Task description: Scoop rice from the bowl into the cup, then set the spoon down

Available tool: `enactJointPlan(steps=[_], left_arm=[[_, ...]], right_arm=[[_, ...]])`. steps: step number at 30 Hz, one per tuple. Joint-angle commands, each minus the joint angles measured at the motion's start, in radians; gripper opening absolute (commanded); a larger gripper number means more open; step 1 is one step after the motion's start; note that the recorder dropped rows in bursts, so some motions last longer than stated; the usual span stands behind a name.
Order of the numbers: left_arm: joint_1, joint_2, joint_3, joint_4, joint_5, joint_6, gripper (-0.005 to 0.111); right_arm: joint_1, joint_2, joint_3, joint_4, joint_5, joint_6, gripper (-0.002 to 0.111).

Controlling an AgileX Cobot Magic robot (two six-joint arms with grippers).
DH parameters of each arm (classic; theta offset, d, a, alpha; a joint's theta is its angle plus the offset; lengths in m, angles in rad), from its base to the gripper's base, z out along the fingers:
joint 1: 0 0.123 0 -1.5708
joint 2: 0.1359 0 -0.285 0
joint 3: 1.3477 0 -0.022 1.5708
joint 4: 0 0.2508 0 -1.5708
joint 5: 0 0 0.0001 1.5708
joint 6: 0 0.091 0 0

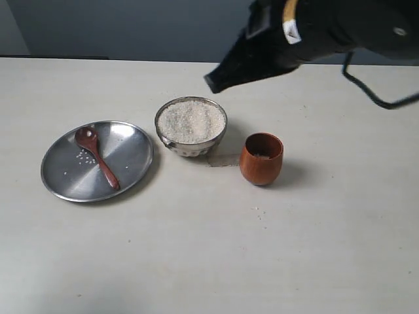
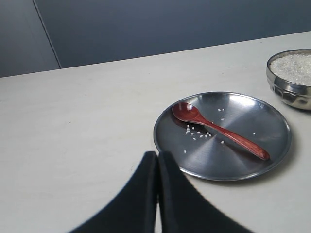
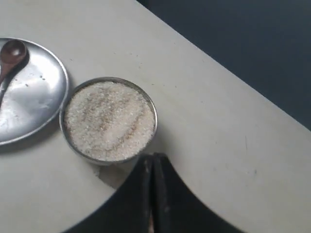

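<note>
Both closed, empty: left pincer (image 2: 156, 167) high and away from plate (image 2: 255, 114), right pincer (image 3: 153, 167) high and clear of bowl (image 3: 109, 79); spoon (image 2: 218, 130) on plate.

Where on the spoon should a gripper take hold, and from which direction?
Probably the thin handle, toward its free end, coming straight down with jaws closing across its width. The spoon lies flat on the shallow plate, so a sideways approach would meet the rim, and the round head is wider.
</note>
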Motion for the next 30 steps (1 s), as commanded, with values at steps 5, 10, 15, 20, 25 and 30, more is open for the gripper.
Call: enactJointPlan(steps=[5,10,15,20,25,30], left_arm=[[0.001,-0.004,0.003,0.005,-0.002,-0.001,0.0],[0.001,-0.004,0.003,0.005,-0.002,-0.001,0.0],[0.001,-0.004,0.003,0.005,-0.002,-0.001,0.0],[0.001,-0.004,0.003,0.005,-0.002,-0.001,0.0],[0.001,-0.004,0.003,0.005,-0.002,-0.001,0.0],[0.001,-0.004,0.003,0.005,-0.002,-0.001,0.0]], right_arm=[[-0.134,-0.42,0.48,-0.041,-0.242,0.037,0.0],[-0.148,-0.595,0.631,-0.048,-0.24,0.039,0.0],[-0.148,-0.757,0.734,-0.066,-0.195,0.076,0.0],[-0.148,-0.786,0.736,0.023,0.011,0.085,0.0],[-0.148,-0.786,0.736,0.023,0.007,0.085,0.0],[-0.148,-0.793,0.736,0.023,0.005,0.085,0.0]])
